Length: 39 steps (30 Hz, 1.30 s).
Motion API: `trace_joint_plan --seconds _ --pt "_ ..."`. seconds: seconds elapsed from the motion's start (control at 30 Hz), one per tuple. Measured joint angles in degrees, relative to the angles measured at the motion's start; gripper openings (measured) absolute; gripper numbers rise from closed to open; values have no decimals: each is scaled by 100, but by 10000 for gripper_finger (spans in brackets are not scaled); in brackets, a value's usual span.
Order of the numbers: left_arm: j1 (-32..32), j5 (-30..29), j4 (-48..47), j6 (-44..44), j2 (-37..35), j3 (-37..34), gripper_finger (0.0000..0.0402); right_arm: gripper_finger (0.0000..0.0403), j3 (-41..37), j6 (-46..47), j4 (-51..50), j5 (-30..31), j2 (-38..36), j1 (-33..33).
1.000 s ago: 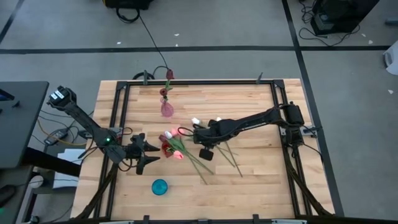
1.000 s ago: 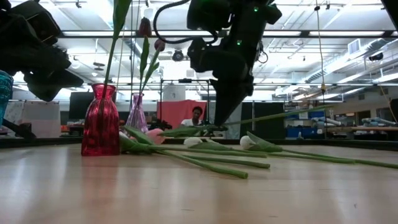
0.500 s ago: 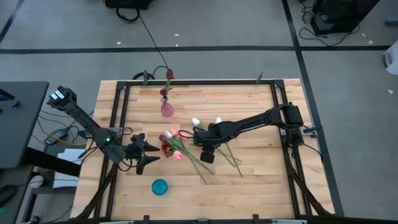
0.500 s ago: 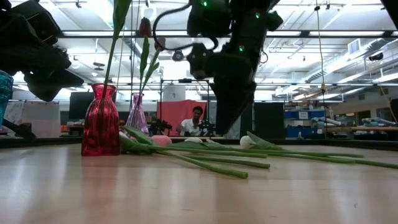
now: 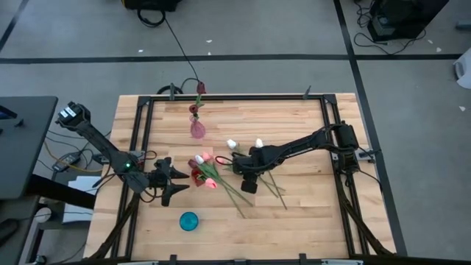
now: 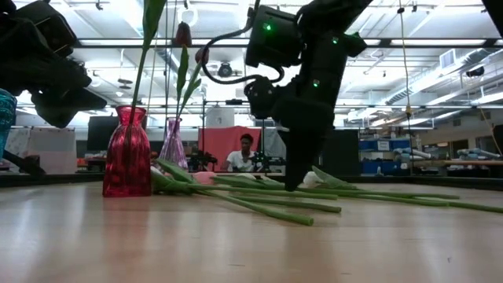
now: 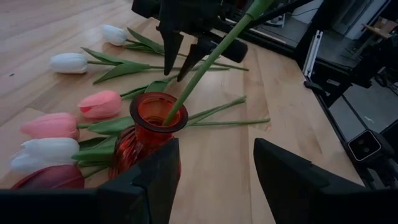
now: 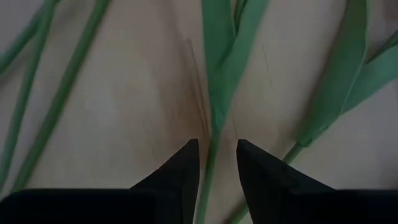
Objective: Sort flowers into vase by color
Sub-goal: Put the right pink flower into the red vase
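From the high view I see my right hand [image 5: 248, 171] low over the pale wooden desk [image 5: 309, 221], among the loose artificial tulips with long green stems [image 5: 228, 184]. Their pink and white heads lie just left of that hand, beside the small red glass vase [image 5: 197, 177]. Past the vase, my left hand [image 5: 171, 184] waits above the desk. A round teal vase [image 5: 189, 221] stands nearer the front edge than that hand, and a pink glass vase [image 5: 197, 129] with maroon tulips stands well beyond it.

In the low view the right hand [image 6: 292, 182] comes down to the stems [image 6: 259, 206] lying flat on the desk [image 6: 251, 244], its tip at or just above them. The red vase [image 6: 126, 153] stands upright to one side with a stem rising from it, the pink vase [image 6: 173, 143] behind it. A person [image 6: 244, 154] sits in the room beyond.

My left wrist view shows the left hand [image 7: 217, 180] partly open and holding nothing, the red vase [image 7: 151, 127] just ahead with one stem leaning in it. Pink, white and maroon heads [image 7: 99, 104] lie around its base, and the right hand [image 7: 186, 53] points down beyond it.

My right wrist view shows the right hand [image 8: 216, 163] slightly parted, a green stem [image 8: 214, 118] running between its fingers [image 8: 180, 165]; I cannot tell whether it grips yet.
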Motion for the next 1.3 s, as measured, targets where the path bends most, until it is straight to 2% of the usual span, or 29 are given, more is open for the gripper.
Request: trace_joint_plan --seconds 0.13,0.33,0.53,0.7,0.77,0.83,0.93,1.13,1.3 --pt "0 0 0 0 0 0 214 99 -7 30 -97 -159 -2 -4" --pt "0 0 0 0 0 0 214 12 -7 6 -309 -182 -2 -4" --pt "0 0 4 2 0 0 214 6 3 462 -896 -124 -107 -21" --pt "0 0 0 21 2 -2 214 4 7 427 -503 -108 -526 18" --pt "0 0 2 33 2 -2 214 3 5 255 -214 73 -668 83" --pt "0 0 -11 35 2 -2 214 3 -58 108 203 247 -807 124" --pt "0 0 -18 37 2 -2 214 2 -383 -56 1321 164 -989 89" --pt "0 0 -192 -6 2 -2 214 1 -1112 -207 4245 -405 -1062 -287" --pt "0 -112 -231 -22 2 -2 214 1 -1134 -818 6381 -804 -785 -483"
